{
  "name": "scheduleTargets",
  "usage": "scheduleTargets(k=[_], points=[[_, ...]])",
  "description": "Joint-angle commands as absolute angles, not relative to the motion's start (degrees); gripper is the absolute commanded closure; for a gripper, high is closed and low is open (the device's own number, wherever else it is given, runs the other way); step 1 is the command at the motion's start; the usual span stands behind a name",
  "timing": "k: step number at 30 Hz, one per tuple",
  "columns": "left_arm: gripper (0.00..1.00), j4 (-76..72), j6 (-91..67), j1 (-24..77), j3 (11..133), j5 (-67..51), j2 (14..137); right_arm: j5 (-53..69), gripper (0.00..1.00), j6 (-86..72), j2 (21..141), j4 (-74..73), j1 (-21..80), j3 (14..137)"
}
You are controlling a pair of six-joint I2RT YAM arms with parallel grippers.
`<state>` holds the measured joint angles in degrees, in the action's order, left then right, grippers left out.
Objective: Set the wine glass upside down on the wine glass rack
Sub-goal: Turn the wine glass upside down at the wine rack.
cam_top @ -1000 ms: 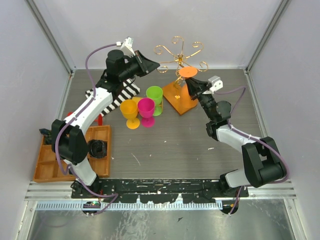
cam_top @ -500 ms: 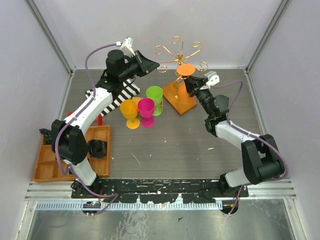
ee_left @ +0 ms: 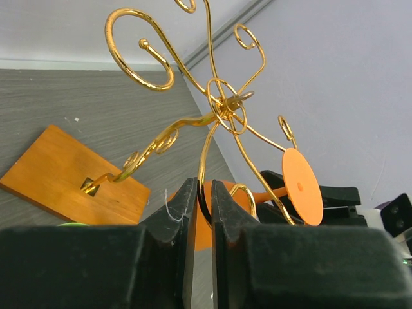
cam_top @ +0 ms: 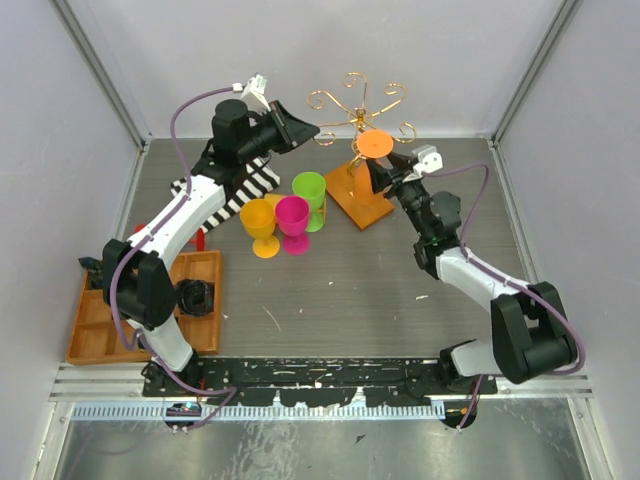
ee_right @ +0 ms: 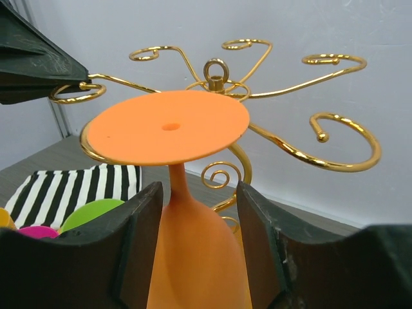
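Fingers parted on either side of the upturned bowl, the right pincer [ee_right: 199, 193] flanks the orange wine glass [ee_right: 168, 127], which hangs upside down, its foot apparently seated on a curled arm of the wine glass rack [ee_right: 335, 151] near the table's [cam_top: 330, 290] far edge. The left pincer [ee_left: 201, 193] is clamped on another gold arm, steadying the stand. The release looks best finished by drawing the right fingers straight back without brushing the bowl, the left letting go only once the glass hangs quiet.
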<state>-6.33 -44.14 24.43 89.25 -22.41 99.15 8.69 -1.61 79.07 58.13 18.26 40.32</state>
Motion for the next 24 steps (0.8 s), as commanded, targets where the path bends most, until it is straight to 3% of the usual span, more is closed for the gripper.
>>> scheduleTargets(k=[1, 13, 24], points=[[0.79, -4.95, -42.86, 24.61, 88.05, -24.19, 98.71, 7.42, 0.44, 0.01, 72.07, 53.69, 18.14, 39.59], [0.55, -5.34, -42.88, 24.61, 90.28, -25.32, 98.36, 7.23, 0.39, -3.09, 52.34, 41.89, 18.16, 26.98], [0.44, -3.23, -40.54, 24.35, 92.72, -24.94, 95.13, 7.87, 0.4, -6.09, 40.0, 28.36, 18.11, 25.11]])
